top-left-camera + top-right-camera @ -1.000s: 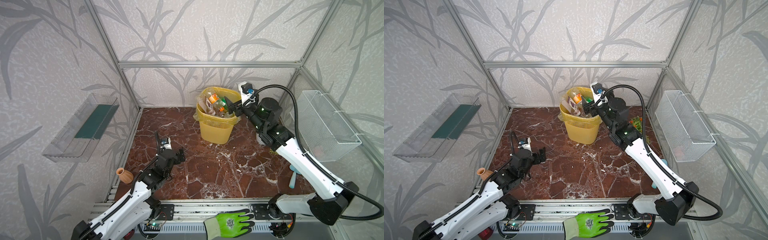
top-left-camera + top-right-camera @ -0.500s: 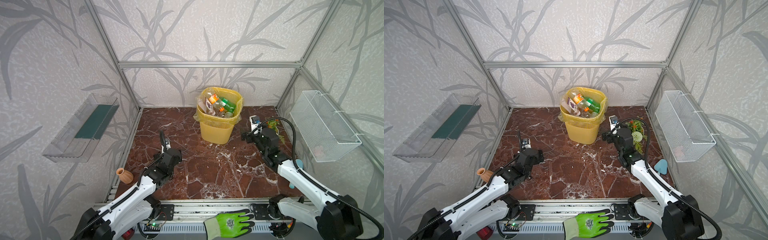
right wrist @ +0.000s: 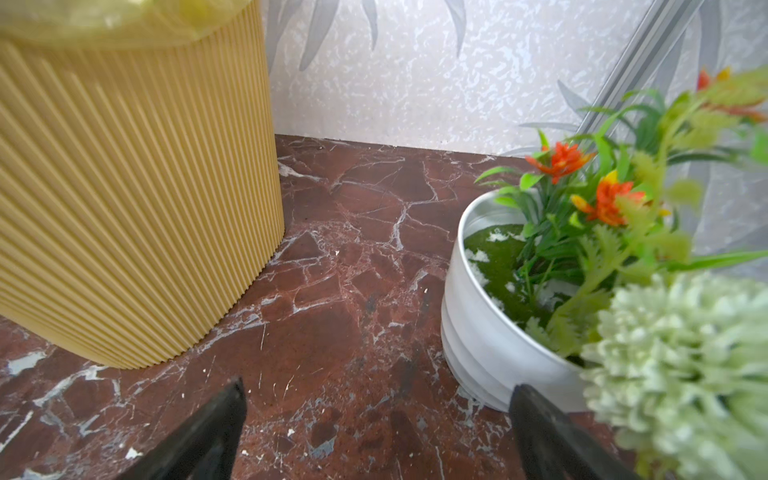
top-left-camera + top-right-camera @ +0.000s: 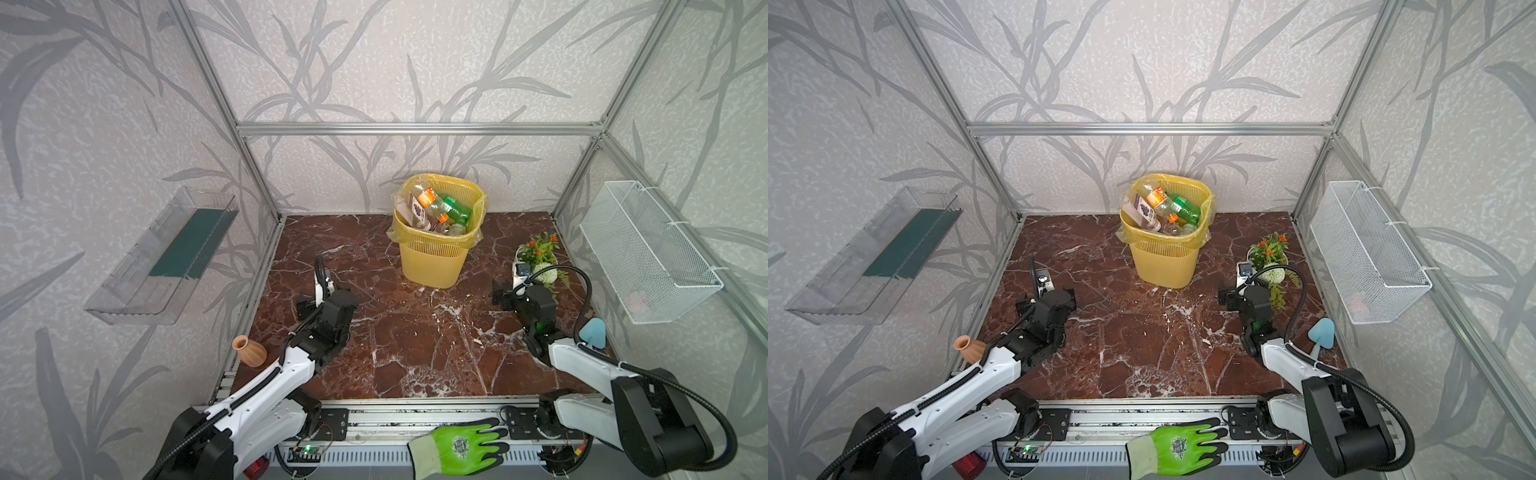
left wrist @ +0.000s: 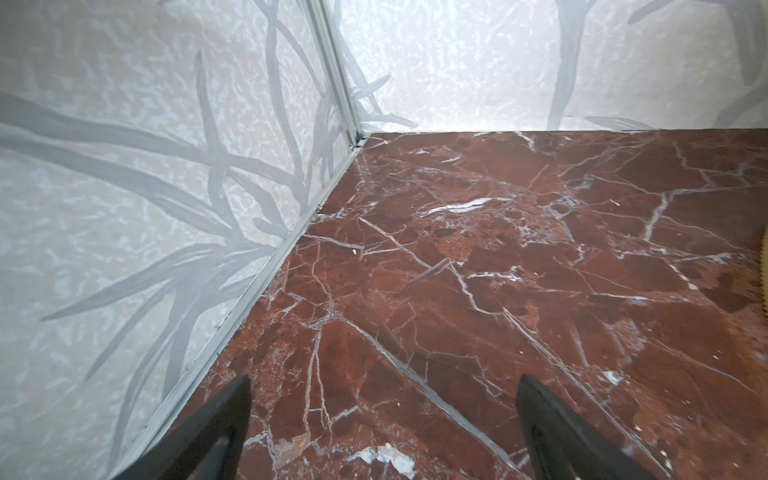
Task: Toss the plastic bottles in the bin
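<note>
The yellow slatted bin (image 4: 432,257) (image 4: 1165,262) stands at the back middle of the red marble floor, and its side fills part of the right wrist view (image 3: 124,208). Several plastic bottles (image 4: 440,210) (image 4: 1167,208), clear and green with orange caps, are piled inside it up to the rim. My left gripper (image 4: 328,301) (image 4: 1048,299) (image 5: 384,384) is open and empty, low over bare floor near the left wall. My right gripper (image 4: 523,291) (image 4: 1246,295) (image 3: 379,388) is open and empty, low over the floor between the bin and a plant pot.
A white pot of artificial flowers (image 4: 538,257) (image 3: 498,332) stands right beside my right gripper. A tan clay vase (image 4: 249,351) sits at the front left edge and a blue object (image 4: 592,332) at the right edge. An acrylic tray (image 4: 162,257) and a wire basket (image 4: 648,253) hang on the side walls.
My right arm came down from above the bin to the floor by the flower pot, open and empty. My left arm shifted slightly back towards the left.
</note>
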